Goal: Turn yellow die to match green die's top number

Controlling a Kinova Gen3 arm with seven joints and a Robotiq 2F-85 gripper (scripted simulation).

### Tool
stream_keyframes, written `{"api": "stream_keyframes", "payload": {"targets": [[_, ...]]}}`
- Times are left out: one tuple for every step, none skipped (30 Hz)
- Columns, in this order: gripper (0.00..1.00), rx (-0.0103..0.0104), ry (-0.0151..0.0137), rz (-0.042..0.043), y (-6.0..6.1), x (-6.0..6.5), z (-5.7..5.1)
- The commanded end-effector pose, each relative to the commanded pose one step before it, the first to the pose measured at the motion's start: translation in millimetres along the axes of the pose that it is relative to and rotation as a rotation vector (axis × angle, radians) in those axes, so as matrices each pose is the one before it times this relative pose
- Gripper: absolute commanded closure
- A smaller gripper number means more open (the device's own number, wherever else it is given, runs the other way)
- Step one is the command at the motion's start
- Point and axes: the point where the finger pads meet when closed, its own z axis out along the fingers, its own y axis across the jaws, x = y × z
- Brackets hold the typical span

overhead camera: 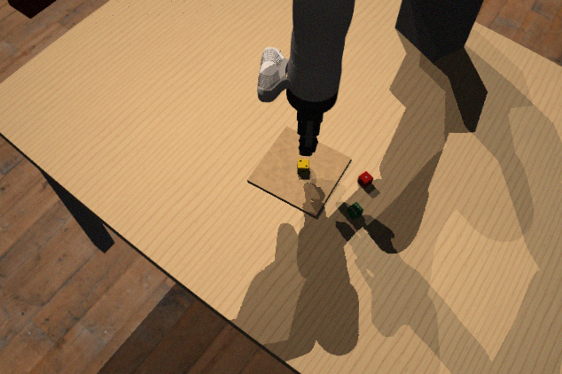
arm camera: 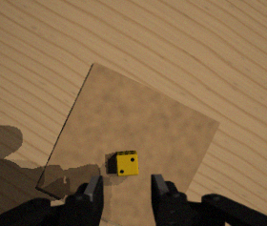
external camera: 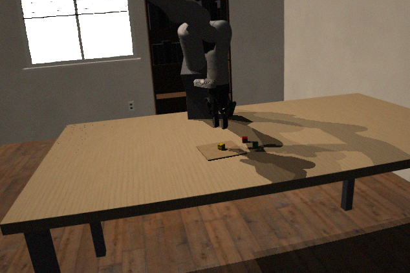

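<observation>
The yellow die [overhead camera: 303,164] [external camera: 221,146] [arm camera: 127,163] sits on the square tan mat [overhead camera: 272,169] [external camera: 211,156] [arm camera: 126,104]. Its top shows two pips. The green die [overhead camera: 355,210] [external camera: 255,144] lies on the table in shadow beside the mat; its top number is too dark to read. The red die [overhead camera: 365,178] [external camera: 244,139] lies near it, with one pip on top. My gripper [overhead camera: 307,152] [external camera: 220,127] [arm camera: 127,189] is above the mat, clear of the yellow die. It is partly open, with a gap between its fingers and nothing in it.
The wooden table [overhead camera: 159,133] [external camera: 132,163] extends around the mat on all sides. The red and green dice are off the mat, near its right side in the top view. The arm's shadows fall over the green die and part of the mat.
</observation>
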Motion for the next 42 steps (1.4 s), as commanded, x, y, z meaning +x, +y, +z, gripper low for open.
{"api": "stream_keyframes", "payload": {"targets": [[0.65,0.00094,0.00051,-0.00031,-0.33,0.14,-0.33],[0.65,0.00000,0.00000,0.00000,0.00,0.00,0.00],[0.65,0.00000,0.00000,0.00000,0.00,0.00,0.00],[0.65,0.00000,0.00000,0.00000,0.00,0.00,0.00],[0.65,0.00000,0.00000,0.00000,0.00,0.00,0.00],[0.65,0.00000,0.00000,0.00000,0.00,0.00,0.00],[0.65,0.00000,0.00000,0.00000,0.00,0.00,0.00],[0.65,0.00000,0.00000,0.00000,0.00,0.00,0.00],[0.65,0.00000,0.00000,0.00000,0.00,0.00,0.01],[0.65,0.00000,0.00000,0.00000,0.00,0.00,0.04],[0.65,0.00000,0.00000,0.00000,0.00,0.00,0.07],[0.65,0.00000,0.00000,0.00000,0.00,0.00,0.11],[0.65,0.00000,0.00000,0.00000,0.00,0.00,0.16],[0.65,0.00000,0.00000,0.00000,0.00,0.00,0.22],[0.65,0.00000,0.00000,0.00000,0.00,0.00,0.28],[0.65,0.00000,0.00000,0.00000,0.00,0.00,0.34],[0.65,0.00000,0.00000,0.00000,0.00,0.00,0.41],[0.65,0.00000,0.00000,0.00000,0.00,0.00,0.48],[0.65,0.00000,0.00000,0.00000,0.00,0.00,0.56],[0.65,0.00000,0.00000,0.00000,0.00,0.00,0.63],[0.65,0.00000,0.00000,0.00000,0.00,0.00,0.71],[0.65,0.00001,0.00000,0.00000,0.00,0.00,0.78],[0.65,0.00000,0.00000,0.00000,0.00,0.00,0.00],[0.65,0.00000,0.00000,0.00000,0.00,0.00,0.00],[0.65,0.00000,0.00000,0.00000,-0.01,0.00,0.87],[0.65,0.00000,0.00000,0.00000,0.00,0.00,0.95],[0.65,0.00000,0.00000,0.00000,0.00,0.00,1.02],[0.65,0.00000,0.00000,0.00000,0.00,0.00,1.09],[0.65,0.00000,0.00000,0.00000,0.00,0.00,1.16],[0.65,0.00000,0.00000,0.00000,-0.01,0.00,1.23],[0.65,0.00000,0.00000,0.00000,0.00,0.00,1.29],[0.65,0.00000,0.00000,0.00000,0.00,0.00,1.34],[0.65,0.00000,0.00000,0.00000,0.00,0.00,1.41],[0.65,0.00000,0.00000,0.00000,0.00,0.00,1.46],[0.65,0.00000,0.00000,0.00000,0.00,0.00,1.49],[0.65,0.00000,0.00000,0.00000,0.00,0.00,1.54],[0.65,0.00000,0.00000,0.00000,-0.01,0.00,1.57],[0.65,0.00000,0.00000,0.00000,0.00,0.00,1.59],[0.65,0.00000,0.00000,0.00000,0.00,0.00,1.61],[0.65,0.00000,0.00000,0.00000,0.00,0.00,0.00],[0.65,0.00000,0.00000,0.00000,0.00,0.00,0.00],[0.65,0.00000,0.00000,0.00000,-0.01,0.00,1.63]]}}
